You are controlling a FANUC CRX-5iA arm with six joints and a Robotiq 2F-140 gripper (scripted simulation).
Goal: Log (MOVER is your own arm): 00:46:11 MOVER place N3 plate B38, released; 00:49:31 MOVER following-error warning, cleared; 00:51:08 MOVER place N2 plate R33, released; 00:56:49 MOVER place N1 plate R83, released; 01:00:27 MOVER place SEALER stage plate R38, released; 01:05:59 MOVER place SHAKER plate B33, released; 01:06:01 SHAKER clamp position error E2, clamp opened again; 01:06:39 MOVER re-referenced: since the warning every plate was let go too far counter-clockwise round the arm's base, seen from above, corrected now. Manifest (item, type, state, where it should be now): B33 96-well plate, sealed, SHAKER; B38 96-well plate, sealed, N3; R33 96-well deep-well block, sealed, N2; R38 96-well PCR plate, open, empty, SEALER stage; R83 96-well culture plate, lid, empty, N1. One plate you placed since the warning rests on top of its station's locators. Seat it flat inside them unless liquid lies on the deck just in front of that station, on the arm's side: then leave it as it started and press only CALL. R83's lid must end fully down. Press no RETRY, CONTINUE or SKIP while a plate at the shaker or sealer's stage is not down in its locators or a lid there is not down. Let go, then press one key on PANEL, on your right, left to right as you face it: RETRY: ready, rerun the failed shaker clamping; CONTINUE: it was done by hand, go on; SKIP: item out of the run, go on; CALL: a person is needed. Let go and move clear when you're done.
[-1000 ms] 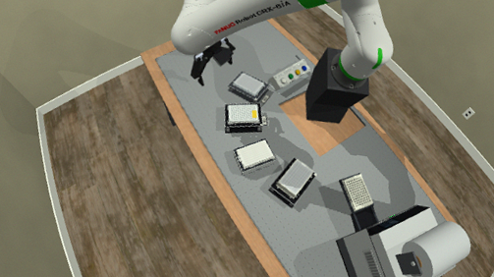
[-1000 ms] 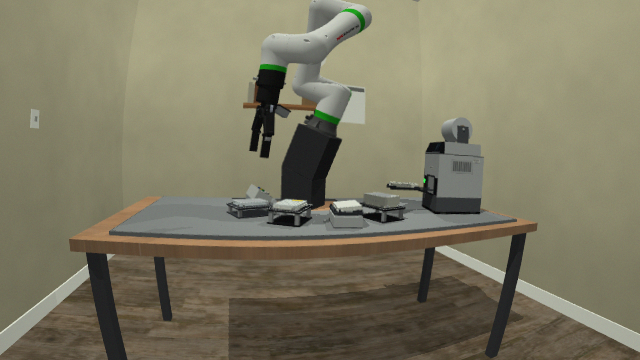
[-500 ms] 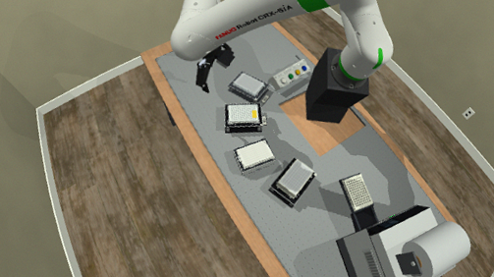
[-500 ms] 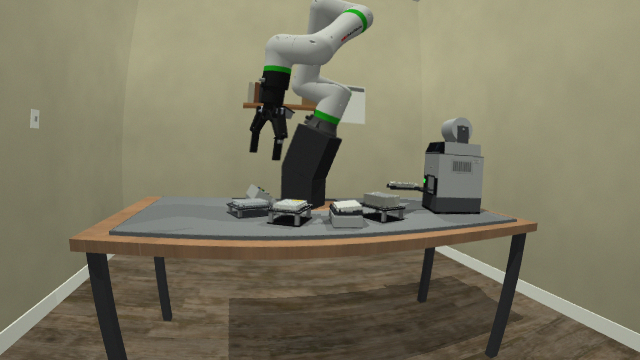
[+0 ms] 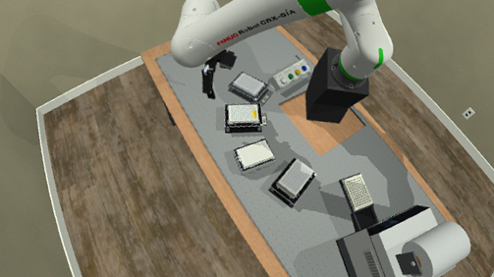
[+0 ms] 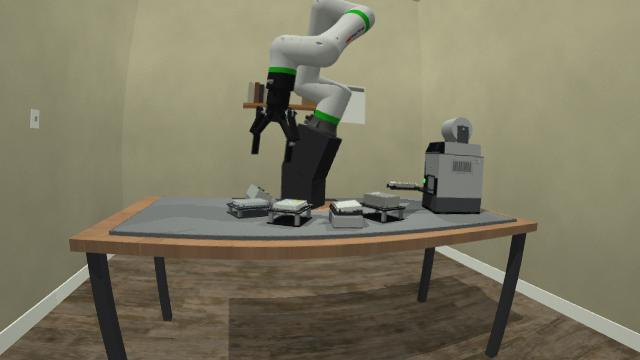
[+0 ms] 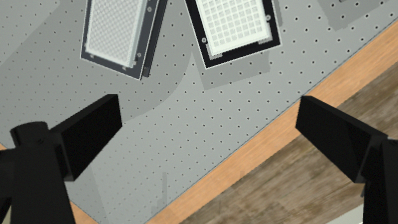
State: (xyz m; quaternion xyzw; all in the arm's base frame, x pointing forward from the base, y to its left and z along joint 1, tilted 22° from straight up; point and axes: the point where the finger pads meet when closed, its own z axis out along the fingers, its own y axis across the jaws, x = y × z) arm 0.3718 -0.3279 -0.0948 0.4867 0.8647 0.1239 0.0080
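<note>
Fingers wide apart, empty, above the desk (image 5: 203, 162). Shaker plate (image 5: 244, 114) at top of wrist view: I judge it rigid, light; grip long sides.

From my remote station I saw a wooden table (image 6: 300, 246) on dark legs (image 6: 504, 287), standing on a worn plank floor (image 5: 125, 219). Olive walls (image 6: 525, 75) met it at a white baseboard (image 5: 87, 83). A light switch plate (image 6: 34, 118) sat on the left wall, and a wooden wall shelf (image 6: 252, 105) held a few books (image 6: 255, 92).
</note>
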